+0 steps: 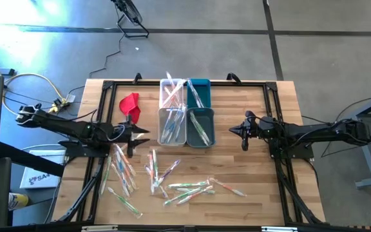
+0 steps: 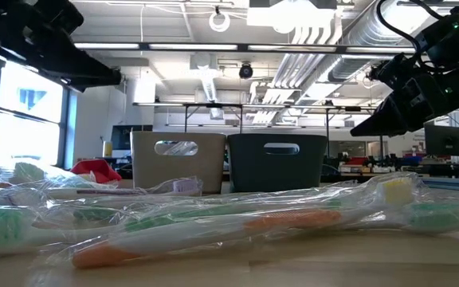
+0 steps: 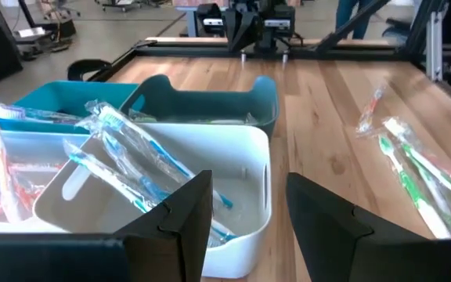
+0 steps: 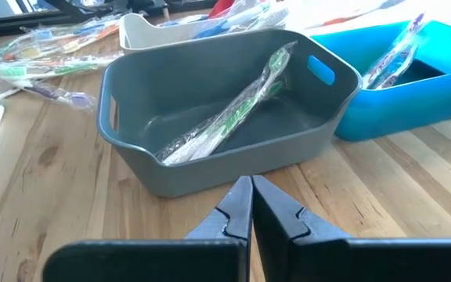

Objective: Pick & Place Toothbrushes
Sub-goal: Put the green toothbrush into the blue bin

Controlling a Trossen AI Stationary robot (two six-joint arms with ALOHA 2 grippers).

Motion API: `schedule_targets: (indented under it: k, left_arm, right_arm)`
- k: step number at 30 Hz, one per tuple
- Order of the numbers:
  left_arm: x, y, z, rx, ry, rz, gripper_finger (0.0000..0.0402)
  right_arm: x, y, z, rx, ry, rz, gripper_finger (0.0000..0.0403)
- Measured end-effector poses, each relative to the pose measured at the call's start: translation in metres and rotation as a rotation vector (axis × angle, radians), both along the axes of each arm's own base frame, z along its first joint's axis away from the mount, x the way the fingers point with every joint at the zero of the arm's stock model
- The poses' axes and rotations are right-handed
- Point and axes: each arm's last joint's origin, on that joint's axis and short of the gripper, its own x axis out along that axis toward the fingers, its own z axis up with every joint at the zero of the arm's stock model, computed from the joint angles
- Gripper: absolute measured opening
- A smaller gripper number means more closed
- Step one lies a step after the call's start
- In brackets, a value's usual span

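Sorting of wrapped toothbrushes into bins, between grasps. A scatter of thin toothbrushes in clear plastic wrappers, with pink, orange, green and blue handles, lies across the near half of the wooden table, most of it toward the near-left corner. Four small rectangular bins stand grouped at the middle of the far edge: a white plastic bin with blue-handled brushes, a grey plastic bin with one green-handled brush, a teal bin and a clear-white bin, each already holding some. A red cloth lies to their left. The left gripper hovers just left of the bins, over the scatter's far-left edge, jaws parted and empty. The right gripper waits right of the bins, fingers pressed together, holding nothing. Judged step: selection of the next brush; the open left gripper would need to descend over one wrapped brush and straddle its handle crosswise.
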Motion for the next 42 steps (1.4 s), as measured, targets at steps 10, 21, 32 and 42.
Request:
schedule_targets:
  k: [10,21,32,42]
  left_arm:
    - [-0.014,0.001,-0.008,-0.029,-0.063,-0.071,0.0159]
    - [-0.014,0.0,-0.008,-0.061,-0.07,-0.104,0.0159]
    - [-0.014,0.0,-0.008,-0.101,-0.073,-0.098,0.0159]
    - [-0.014,0.0,-0.009,-0.099,-0.069,-0.098,0.0159]
  right_arm:
    - [0.0,0.0,0.0,0.083,-0.019,-0.029,0.0003]
    - [0.001,0.0,0.002,0.122,-0.054,-0.043,0.0003]
    - [0.008,0.016,0.027,0.148,-0.312,0.077,0.0003]
    - [0.04,0.046,0.066,0.071,-0.211,0.09,0.0003]
